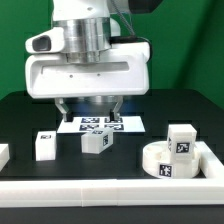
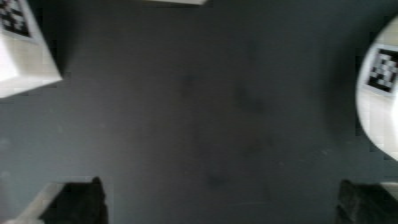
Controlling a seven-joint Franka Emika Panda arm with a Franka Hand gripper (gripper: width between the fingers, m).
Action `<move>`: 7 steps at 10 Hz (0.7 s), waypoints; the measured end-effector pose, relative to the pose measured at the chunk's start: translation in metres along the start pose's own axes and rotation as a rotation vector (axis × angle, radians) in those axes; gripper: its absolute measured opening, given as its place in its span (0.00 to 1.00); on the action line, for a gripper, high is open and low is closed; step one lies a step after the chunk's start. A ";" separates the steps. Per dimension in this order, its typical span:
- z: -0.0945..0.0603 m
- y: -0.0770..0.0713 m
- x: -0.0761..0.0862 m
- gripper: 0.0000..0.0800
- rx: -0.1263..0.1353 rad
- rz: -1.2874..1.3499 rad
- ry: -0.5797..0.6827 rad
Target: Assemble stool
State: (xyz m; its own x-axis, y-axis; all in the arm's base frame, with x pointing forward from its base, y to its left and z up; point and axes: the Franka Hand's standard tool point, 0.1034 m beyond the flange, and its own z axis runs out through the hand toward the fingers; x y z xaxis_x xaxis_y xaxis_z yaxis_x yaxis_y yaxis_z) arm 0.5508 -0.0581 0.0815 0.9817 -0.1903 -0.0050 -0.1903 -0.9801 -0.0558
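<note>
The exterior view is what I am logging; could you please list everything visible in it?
Low round ring-shaped white plastic seat: one, white, exterior view's right.
Small rectangular white plastic leg blocks: three, white, tagged; exterior view's left, centre, and in the seat.
White piece: one, cut off at the exterior view's left edge; cannot tell what it is.
Thin flat marker board: one, white, centre.
Long border rail: one, white, near edge and right side.
Table: one, black, beneath everything.
Robot arm: one, white, above the marker board; jaws dark, apart, empty.
</note>
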 end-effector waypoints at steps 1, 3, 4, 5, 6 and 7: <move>0.000 0.000 0.000 0.81 0.000 -0.001 0.000; 0.001 0.000 0.000 0.81 0.000 0.018 -0.001; 0.003 0.008 -0.003 0.81 0.010 0.059 -0.011; 0.009 0.019 -0.010 0.81 0.035 0.176 -0.027; 0.016 0.022 -0.021 0.81 0.033 0.286 -0.049; 0.021 0.022 -0.029 0.81 0.034 0.349 -0.062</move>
State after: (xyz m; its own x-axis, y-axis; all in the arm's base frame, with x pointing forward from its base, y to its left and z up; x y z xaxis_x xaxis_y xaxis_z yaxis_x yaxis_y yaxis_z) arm 0.5188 -0.0727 0.0599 0.8565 -0.5082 -0.0904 -0.5146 -0.8543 -0.0731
